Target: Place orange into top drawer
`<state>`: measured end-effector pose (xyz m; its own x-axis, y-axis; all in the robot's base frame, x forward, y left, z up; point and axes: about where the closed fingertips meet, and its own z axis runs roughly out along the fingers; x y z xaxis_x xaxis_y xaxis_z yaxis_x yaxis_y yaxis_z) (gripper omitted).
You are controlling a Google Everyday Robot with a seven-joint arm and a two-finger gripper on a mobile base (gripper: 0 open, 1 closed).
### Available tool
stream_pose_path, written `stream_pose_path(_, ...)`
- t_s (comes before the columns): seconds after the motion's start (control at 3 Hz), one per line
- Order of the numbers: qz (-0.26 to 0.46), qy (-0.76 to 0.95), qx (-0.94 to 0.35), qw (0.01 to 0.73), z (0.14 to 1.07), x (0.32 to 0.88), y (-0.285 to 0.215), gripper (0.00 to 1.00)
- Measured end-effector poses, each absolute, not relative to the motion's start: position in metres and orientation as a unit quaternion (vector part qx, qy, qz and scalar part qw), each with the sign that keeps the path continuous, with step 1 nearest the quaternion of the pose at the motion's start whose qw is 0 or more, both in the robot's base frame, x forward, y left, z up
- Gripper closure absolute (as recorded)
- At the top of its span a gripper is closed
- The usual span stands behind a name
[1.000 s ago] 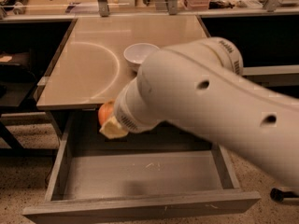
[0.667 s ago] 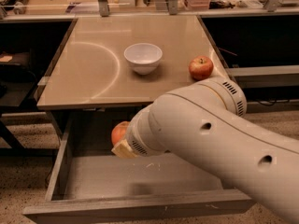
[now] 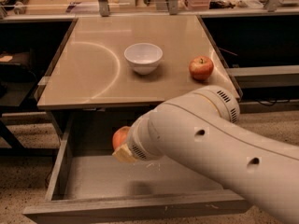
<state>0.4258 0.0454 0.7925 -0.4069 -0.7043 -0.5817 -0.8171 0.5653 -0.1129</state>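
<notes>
The orange [image 3: 119, 136] shows as a round orange shape at the tip of my arm, held in the air over the open top drawer [image 3: 100, 181]. My gripper [image 3: 123, 148] is mostly hidden behind the big white wrist; one tan fingertip [image 3: 124, 154] shows under the fruit, and the gripper is shut on it. The grey drawer is pulled out below the table edge, and a shadow falls on its floor beneath the fruit.
A tan table [image 3: 88, 73] stands above the drawer with a white bowl [image 3: 143, 57] in the middle and a red-yellow apple [image 3: 201, 67] at the right. My white arm [image 3: 219, 148] crosses the drawer's right half. Dark shelving flanks the table.
My arm has swung down and away from the tabletop, carrying the orange lower over the drawer. The bowl and apple, covered by the arm before, now show fully.
</notes>
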Motion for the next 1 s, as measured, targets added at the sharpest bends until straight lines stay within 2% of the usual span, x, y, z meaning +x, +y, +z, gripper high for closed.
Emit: stream_pose_path(1.0, 0.111, 0.865, -0.384, 0.304, 0.695, 0.444, 0.031, 1.0)
